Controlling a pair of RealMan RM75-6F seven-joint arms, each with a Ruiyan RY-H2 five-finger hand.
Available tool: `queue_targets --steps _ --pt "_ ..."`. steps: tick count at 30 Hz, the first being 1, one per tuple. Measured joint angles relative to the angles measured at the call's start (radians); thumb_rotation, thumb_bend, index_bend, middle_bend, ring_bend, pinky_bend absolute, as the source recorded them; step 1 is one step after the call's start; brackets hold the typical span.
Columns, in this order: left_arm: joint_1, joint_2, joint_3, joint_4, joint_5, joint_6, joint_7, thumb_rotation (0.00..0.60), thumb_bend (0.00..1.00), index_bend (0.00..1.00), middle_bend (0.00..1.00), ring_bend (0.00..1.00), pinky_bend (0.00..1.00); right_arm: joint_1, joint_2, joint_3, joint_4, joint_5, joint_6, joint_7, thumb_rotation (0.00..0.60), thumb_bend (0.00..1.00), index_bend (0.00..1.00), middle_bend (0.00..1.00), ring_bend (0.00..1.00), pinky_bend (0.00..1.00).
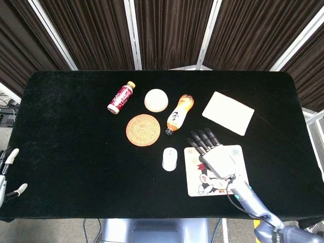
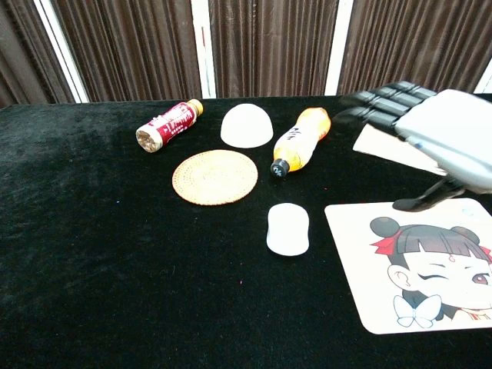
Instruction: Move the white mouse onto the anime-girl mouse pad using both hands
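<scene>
The white mouse (image 1: 169,158) (image 2: 287,228) lies on the black table just left of the anime-girl mouse pad (image 1: 240,172) (image 2: 415,261). My right hand (image 1: 212,152) (image 2: 438,131) hovers over the pad with fingers stretched out flat and apart, holding nothing, a little to the right of the mouse. My left hand (image 1: 7,169) shows only at the far left edge of the head view, over the table's left edge, fingers apart and empty.
Behind the mouse lie a round woven coaster (image 1: 143,130), an orange bottle on its side (image 1: 179,114), a white upturned bowl (image 1: 156,100) and a red bottle on its side (image 1: 121,97). A folded white cloth (image 1: 228,112) sits at the back right.
</scene>
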Motion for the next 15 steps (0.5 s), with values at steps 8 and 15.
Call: queue_targets --steps 8,15 --pt "0.013 -0.004 -0.034 0.018 0.001 0.006 -0.043 0.600 0.12 0.00 0.00 0.00 0.00 0.072 -0.140 0.003 0.079 0.021 -0.069 -0.024 0.600 0.00 0.08 0.00 0.00 0.00" --pt "0.019 -0.001 -0.043 0.020 0.005 -0.016 -0.060 0.600 0.13 0.00 0.00 0.00 0.00 0.112 -0.208 -0.006 0.157 0.033 -0.096 0.000 0.600 0.00 0.08 0.00 0.00 0.00"
